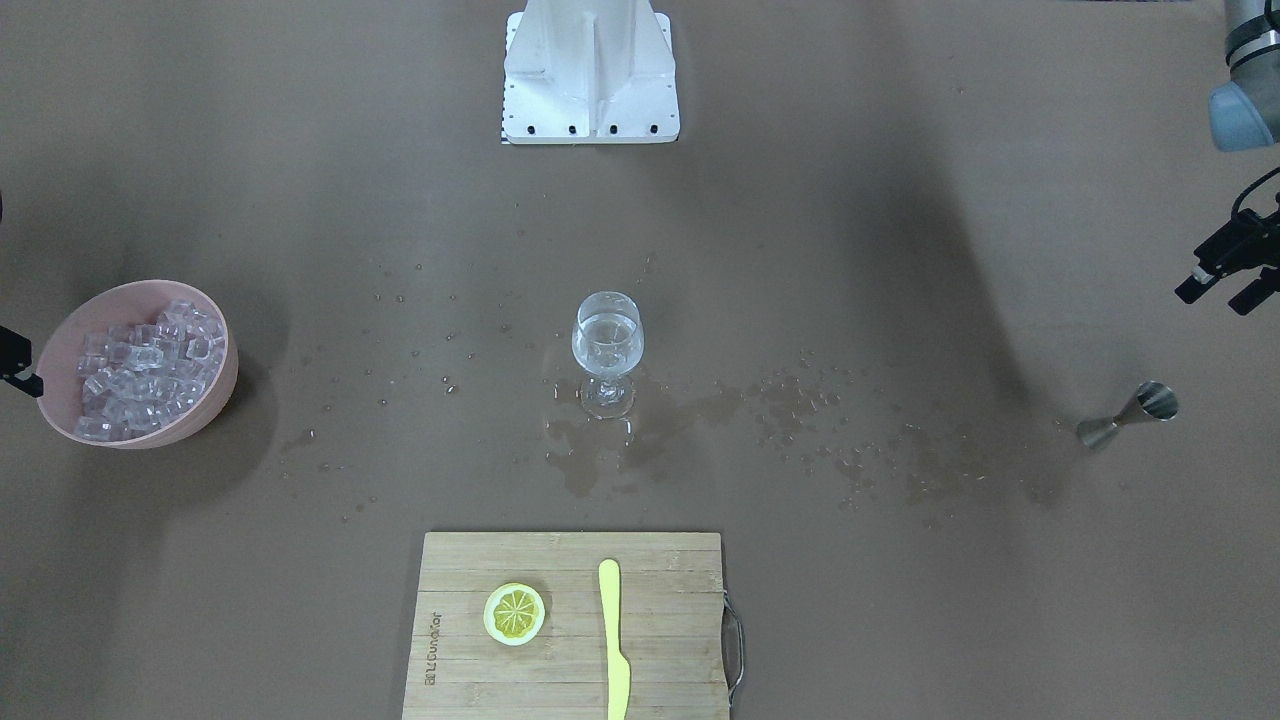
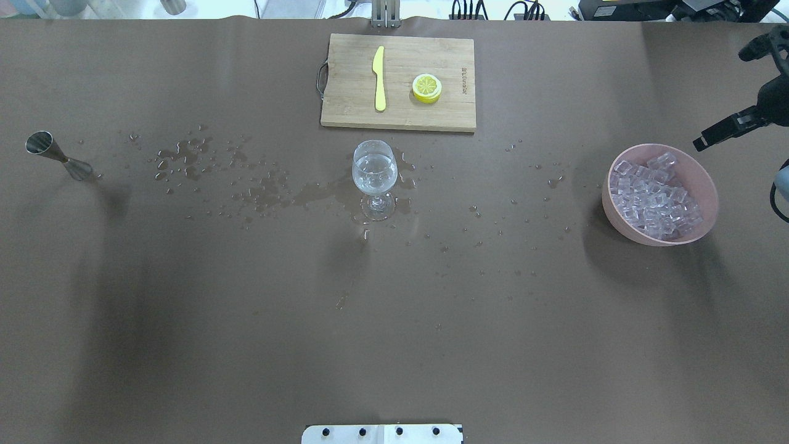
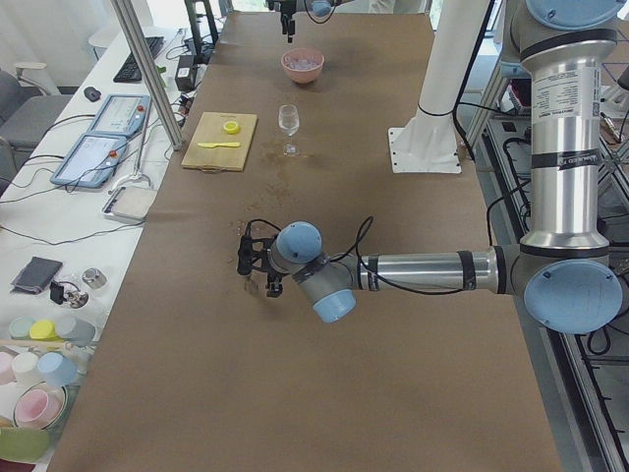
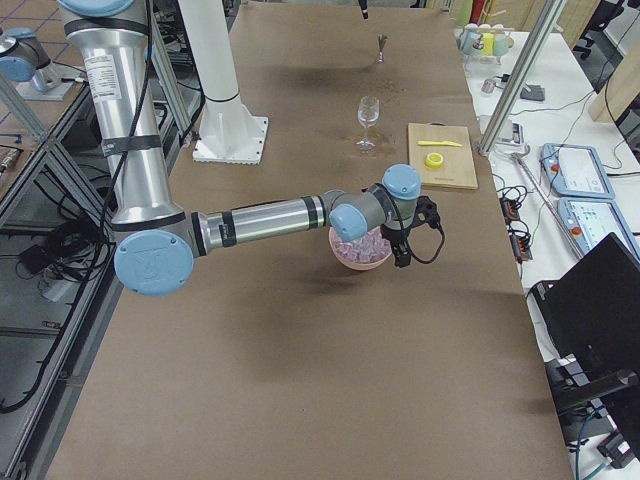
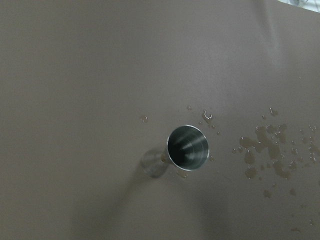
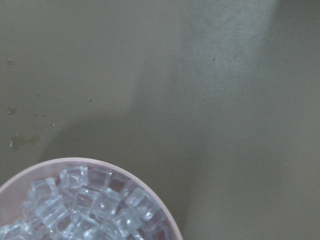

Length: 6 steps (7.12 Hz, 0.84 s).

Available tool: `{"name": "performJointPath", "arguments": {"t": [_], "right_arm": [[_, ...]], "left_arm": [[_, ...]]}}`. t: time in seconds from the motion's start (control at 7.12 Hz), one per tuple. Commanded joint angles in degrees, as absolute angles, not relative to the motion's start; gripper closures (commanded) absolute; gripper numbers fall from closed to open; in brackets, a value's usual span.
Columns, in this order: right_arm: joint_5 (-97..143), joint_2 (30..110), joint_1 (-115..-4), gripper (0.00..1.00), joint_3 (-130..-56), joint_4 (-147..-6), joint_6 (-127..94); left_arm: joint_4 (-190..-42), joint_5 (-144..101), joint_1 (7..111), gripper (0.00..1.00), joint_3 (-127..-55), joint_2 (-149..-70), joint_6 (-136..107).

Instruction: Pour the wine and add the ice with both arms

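Exterior front-facing: left gripper (image 1: 1222,290) spread apart, empty; right gripper (image 2: 730,126): cannot tell.

Wine (image 1: 606,345): clear, colourless, a small amount, held in the upright stemmed glass (image 1: 607,398) at the middle of the table (image 1: 950,620).
Ice (image 1: 140,370): many small glassy cubes, piled in the pink bowl (image 1: 222,388).
Left arm (image 3: 423,270): stretched out low over one table end.
Right arm (image 4: 265,220): extended likewise, its wrist seemingly above the bowl's rim.
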<state>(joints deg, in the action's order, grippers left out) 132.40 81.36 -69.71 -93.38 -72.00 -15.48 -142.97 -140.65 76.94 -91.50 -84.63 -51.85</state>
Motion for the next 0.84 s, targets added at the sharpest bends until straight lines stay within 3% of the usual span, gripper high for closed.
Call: {"name": "performJointPath", "arguments": {"t": [0.0, 0.7], "right_arm": [[128.52, 84.09, -64.72, 0.0, -100.34, -72.07, -26.14], [126.05, 87.1, -56.44, 0.02, -102.31, -72.07, -31.9]], "left_arm": [[-135.26, -143.0, 78.4, 0.03, -96.68, -83.76, -50.13], [-129.47, -138.88, 80.58, 0.03, -96.15, -78.22, -21.55]]}}
